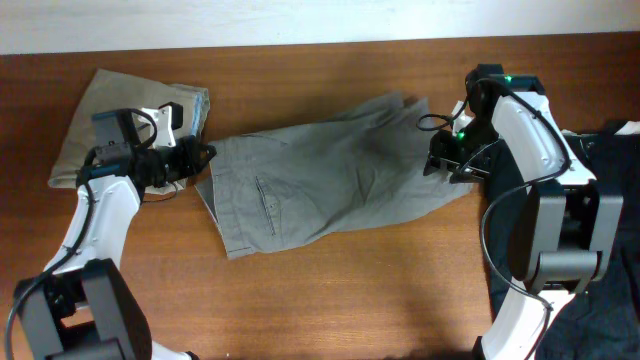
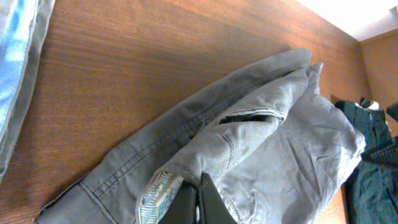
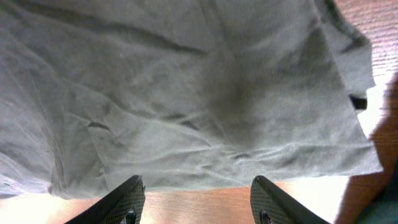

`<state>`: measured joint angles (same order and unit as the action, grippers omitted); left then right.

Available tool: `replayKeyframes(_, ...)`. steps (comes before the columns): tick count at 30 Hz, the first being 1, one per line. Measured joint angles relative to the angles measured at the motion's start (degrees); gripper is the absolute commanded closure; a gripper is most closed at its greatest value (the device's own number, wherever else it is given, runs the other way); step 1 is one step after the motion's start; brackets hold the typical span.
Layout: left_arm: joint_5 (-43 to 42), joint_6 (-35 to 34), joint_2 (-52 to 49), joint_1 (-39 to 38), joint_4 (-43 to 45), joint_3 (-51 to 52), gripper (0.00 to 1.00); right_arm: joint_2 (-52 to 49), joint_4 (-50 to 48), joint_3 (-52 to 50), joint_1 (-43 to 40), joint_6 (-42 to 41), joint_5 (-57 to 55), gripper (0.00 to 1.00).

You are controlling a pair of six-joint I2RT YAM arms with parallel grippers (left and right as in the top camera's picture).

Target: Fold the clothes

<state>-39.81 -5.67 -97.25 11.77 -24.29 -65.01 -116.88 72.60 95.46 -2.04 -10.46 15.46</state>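
overhead view. wrinkled medium-grey cotton shorts [image 1: 320, 175] spread crosswise on a brown wooden table [image 1: 350, 300], waistband end to the left, leg hems to the right, one slit pocket [image 1: 268, 205] face-up near the waistband. khaki-beige shorts [image 1: 95, 115] just to the left of the grey shorts. left gripper [image 1: 203, 156] at the waistband corner of the grey shorts, touching the cloth. right gripper [image 1: 440, 162] just beside the opposite, hem edge of the grey shorts.

left wrist view. left gripper low in frame, black fingers [image 2: 214, 200] pressed together, pinching a turned-over fold of the grey shorts' waistband, plain grey cloth just beside the pinch. rest of the grey shorts stretched away over bare wood, pocket opening gaping partway along. dark, near-black garment [image 2: 373, 174] beyond the far end of the grey shorts; touching or apart not determinable.

right wrist view. right gripper spread wide, textured black fingertips [image 3: 127, 200] over bare wood just beside the hem edge of the grey shorts, apart from the cloth. grey shorts filling the frame beyond the fingertips, creased, lying flat on the table.
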Motion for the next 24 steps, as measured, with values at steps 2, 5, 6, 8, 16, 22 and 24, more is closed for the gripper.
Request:
replayKeyframes(2, 0.42, 0.00, 0.07, 0.00, -2.29, -0.26, 0.95, 0.00, -0.50, 0.00, 0.00, 0.17, 0.00, 0.41)
replayKeyframes(5, 2.40, -0.15, 0.07, -0.02, -4.04, -0.26, 0.59, 0.00, -1.53, 0.00, 0.00, 0.20, -0.02, 0.41)
replayKeyframes(6, 3.89, -0.44, 0.07, 0.00, -3.89, -0.26, 0.53, 0.00, -3.23, 0.00, 0.00, 0.17, -0.02, 0.41)
replayKeyframes(8, 6.82, -0.28, 0.07, 0.00, -3.52, -0.26, 0.49, 0.00, -9.42, -0.04, -0.02, 0.20, 0.04, 0.41)
replayKeyframes(16, 9.75, 0.15, 0.07, 0.00, -8.94, -0.35, 0.39, -0.09, -22.80, 0.00, -0.28, 0.83, 2.84, 0.28)
replayKeyframes(22, 14.69, 0.31, 0.07, 0.00, -12.98, 0.07, 0.38, -0.09, -11.41, 0.00, -0.35, 5.99, 12.20, 0.27)
replayKeyframes(24, 14.73, 0.31, 0.00, -0.04, -12.52, 1.11, 0.38, -0.09, -11.47, 0.00, -0.35, 6.62, 13.31, 0.28)
